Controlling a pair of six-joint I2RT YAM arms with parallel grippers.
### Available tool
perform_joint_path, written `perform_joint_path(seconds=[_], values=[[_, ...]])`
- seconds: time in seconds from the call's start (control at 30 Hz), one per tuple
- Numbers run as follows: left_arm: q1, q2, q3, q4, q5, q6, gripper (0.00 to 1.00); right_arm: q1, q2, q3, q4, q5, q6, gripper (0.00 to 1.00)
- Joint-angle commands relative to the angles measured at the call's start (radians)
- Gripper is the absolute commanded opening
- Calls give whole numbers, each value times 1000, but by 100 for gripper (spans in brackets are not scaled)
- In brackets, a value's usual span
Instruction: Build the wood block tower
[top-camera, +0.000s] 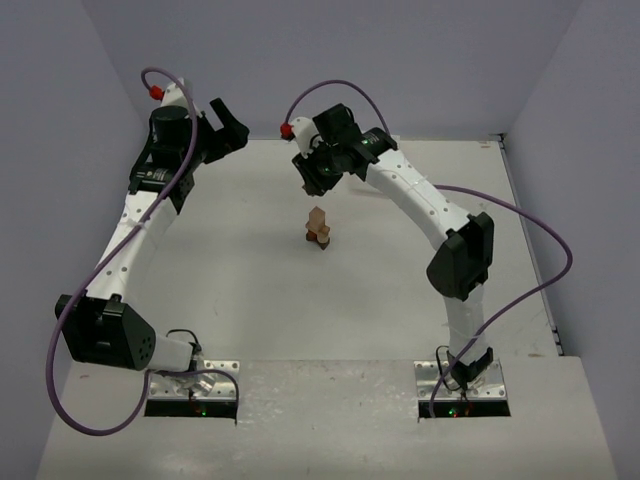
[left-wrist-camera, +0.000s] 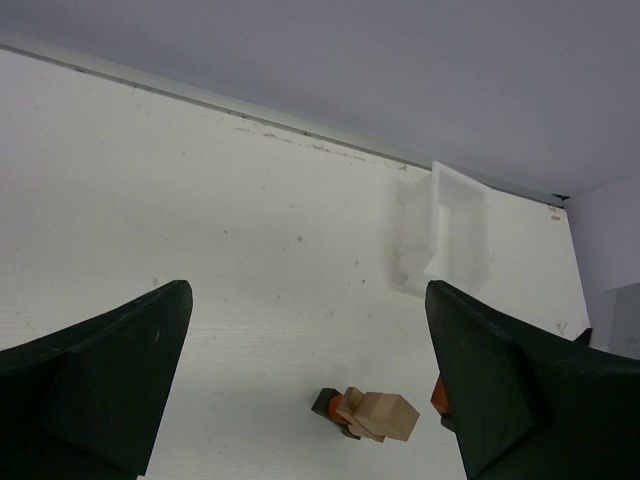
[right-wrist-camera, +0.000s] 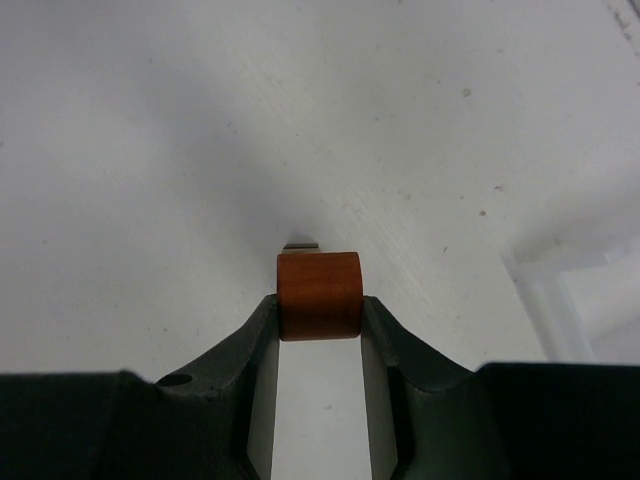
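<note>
The right gripper (right-wrist-camera: 320, 318), clamped on an orange block (right-wrist-camera: 318, 280), hangs nearest the tower (top-camera: 319, 228), which stands on the table (top-camera: 230, 290) at its 6 o'clock in the top view, while the left gripper (left-wrist-camera: 305, 310), wide open and empty, sits farther off at the tower's 10 o'clock.

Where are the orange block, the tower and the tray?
orange block (right-wrist-camera: 318, 295): right wrist view, its front face.
tower (top-camera: 319, 228): top view, its middle.
tray (left-wrist-camera: 415, 235): left wrist view, its side wall.
</note>
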Motion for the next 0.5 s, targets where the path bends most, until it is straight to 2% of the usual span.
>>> perform_joint_path(seconds=[0.0, 0.47], values=[[18, -2, 3, 29, 11, 33, 100, 19, 13, 85, -141, -7, -37, 20], [27, 3, -1, 22, 31, 66, 100, 64, 45, 62, -157, 90, -59, 23]])
